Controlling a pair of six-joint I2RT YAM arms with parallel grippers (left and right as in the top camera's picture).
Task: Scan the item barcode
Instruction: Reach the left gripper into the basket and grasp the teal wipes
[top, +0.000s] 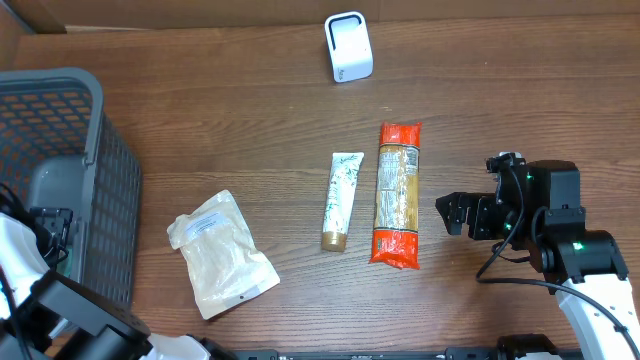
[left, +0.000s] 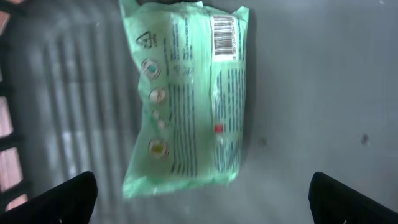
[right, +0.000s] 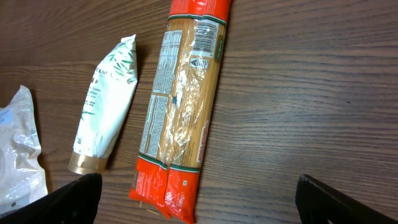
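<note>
Brown wood table (top: 250, 110), seen from above. Grey mesh basket (top: 100, 170) at left edge. Left gripper (left: 202, 202) hangs inside it, fingers spread wide, grasping nothing. Right gripper (top: 447, 214) sits just right of the pasta packet (top: 397, 195), fingers released, empty. Pasta lies mid-table. White pouch (top: 220, 255) lies left of it, with the tube (top: 342, 198) between them, just beside the pasta but not touching. White scanner (top: 349, 47) stands at far edge, well apart. Green packet (left: 186, 99) lies on basket floor under left gripper, barcode (left: 224, 36) facing up.

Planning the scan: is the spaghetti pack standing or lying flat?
Lying flat: the spaghetti pack rests lengthwise on the table.
</note>
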